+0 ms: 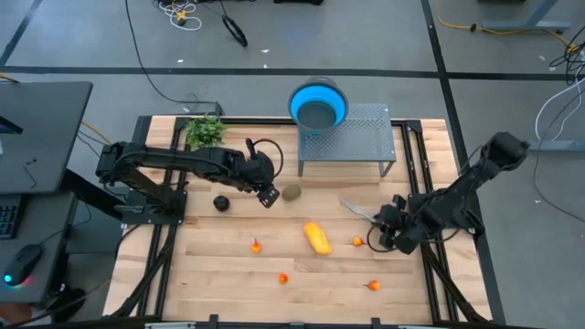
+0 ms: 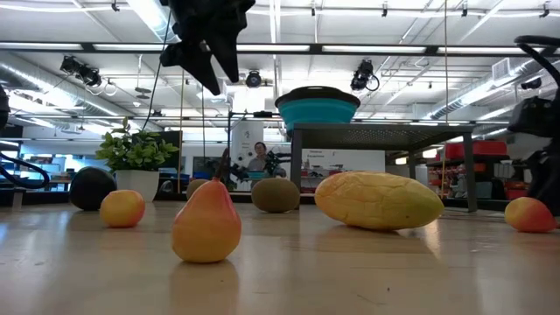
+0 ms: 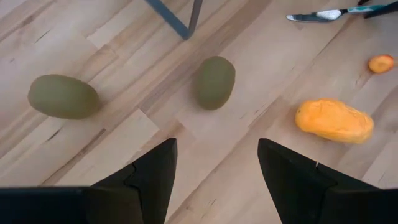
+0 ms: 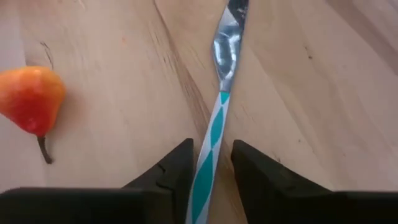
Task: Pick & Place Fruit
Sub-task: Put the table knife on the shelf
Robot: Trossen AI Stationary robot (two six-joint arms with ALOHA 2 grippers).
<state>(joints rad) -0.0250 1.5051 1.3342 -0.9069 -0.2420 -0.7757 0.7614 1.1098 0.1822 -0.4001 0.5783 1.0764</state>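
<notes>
Honestly, your left gripper (image 3: 214, 165) hovers open above the board, fingers spread, with two kiwis ahead of it: the nearer kiwi (image 3: 216, 81) sits just past the fingertips, the second kiwi (image 3: 63, 96) off to one side. They look light, firm and smooth-skinned, so I'd judge they roll easily; take one across its short width, at the middle. The mango (image 1: 317, 238) lies mid-table, oblong, yellow, slightly wrinkled, likely the heaviest piece; grab it across the narrow axis, not end to end. The avocado (image 1: 220, 204), dark and round, sits below the left arm. Small orange-red pears (image 1: 257, 245) are scattered along the near side; they're tapered, so pinch one at the fat belly. Your right gripper (image 4: 210, 167) sits low at the table's right with the knife (image 4: 221, 93) handle between its nearly closed fingers; whether they actually clamp it, you can't tell. In the high view only one kiwi shows, the other hidden under the left arm. The blue bowl (image 1: 318, 103) on the metal rack (image 1: 361, 137) hides its inside only in the low view.
</notes>
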